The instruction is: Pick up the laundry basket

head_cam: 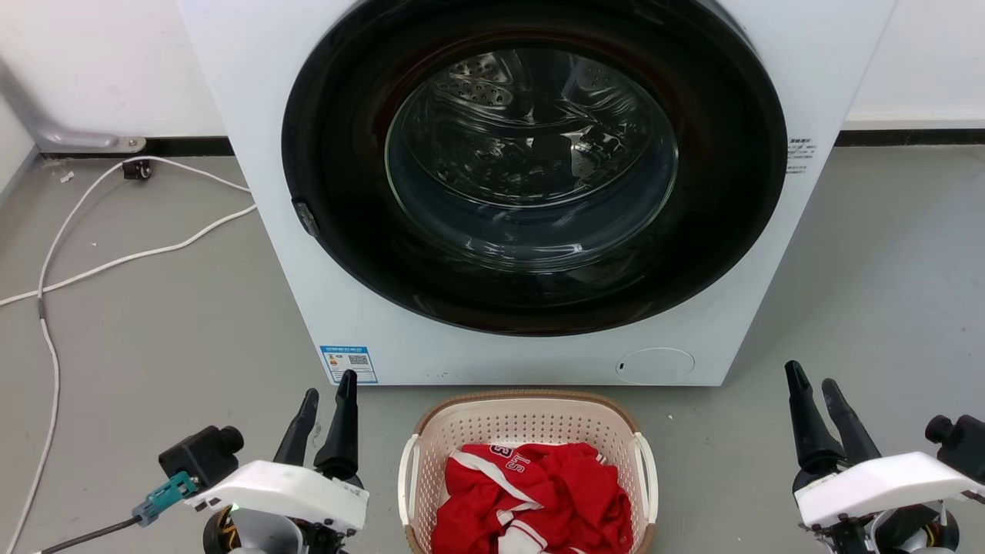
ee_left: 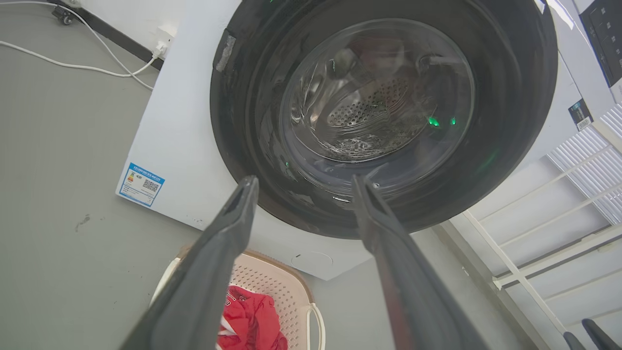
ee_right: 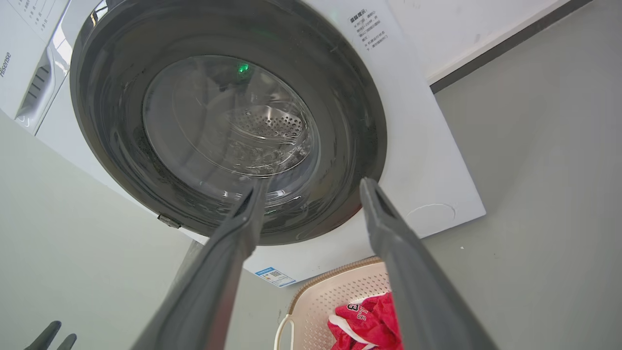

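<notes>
- One washing machine (head_cam: pixel 531 169).
- One laundry basket (head_cam: pixel 531 419), with two white side handles (head_cam: pixel 402 481).
- One heap of red clothing (head_cam: pixel 539 492); number of garments cannot be told.
- Two grippers: left gripper (head_cam: pixel 329 385), right gripper (head_cam: pixel 811 376); two fingers each.
- One blue label (head_cam: pixel 348 363).

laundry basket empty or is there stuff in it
Not empty: crumpled red and white clothing lies inside the laundry basket, seen in the head view and both wrist views.
</notes>
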Tool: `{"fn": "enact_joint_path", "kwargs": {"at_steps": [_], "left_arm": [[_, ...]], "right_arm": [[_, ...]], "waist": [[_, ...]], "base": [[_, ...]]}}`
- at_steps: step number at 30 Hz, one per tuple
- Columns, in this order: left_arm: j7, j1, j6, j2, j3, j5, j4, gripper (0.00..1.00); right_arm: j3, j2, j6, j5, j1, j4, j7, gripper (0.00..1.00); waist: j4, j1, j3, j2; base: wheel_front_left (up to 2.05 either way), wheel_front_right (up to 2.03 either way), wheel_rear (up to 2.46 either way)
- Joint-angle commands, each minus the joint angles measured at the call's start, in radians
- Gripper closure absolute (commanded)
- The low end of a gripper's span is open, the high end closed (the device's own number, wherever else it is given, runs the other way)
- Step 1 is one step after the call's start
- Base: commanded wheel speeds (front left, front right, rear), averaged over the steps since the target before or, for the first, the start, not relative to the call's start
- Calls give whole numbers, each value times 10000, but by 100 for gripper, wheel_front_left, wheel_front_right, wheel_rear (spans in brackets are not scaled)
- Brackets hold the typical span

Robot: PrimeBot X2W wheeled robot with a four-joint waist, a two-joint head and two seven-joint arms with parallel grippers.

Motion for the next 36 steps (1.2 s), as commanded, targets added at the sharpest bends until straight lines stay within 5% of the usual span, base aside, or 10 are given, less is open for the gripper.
{"fn": "enact_joint_path", "kwargs": {"at_steps": [1,36], "left_arm": [[-79,-264,45,77,-70,314,-71,0],[-998,-428,368,210,-804,4126,363,0]], "right_arm": [[14,-18,2,-311,-8,-176,-6,0],[250,-10,2,-4347,314,-542,-234,0]], "waist": [[-2,0,-5,0],[14,0,-135,0]], "base": [[0,0,0],[0,0,0]]}}
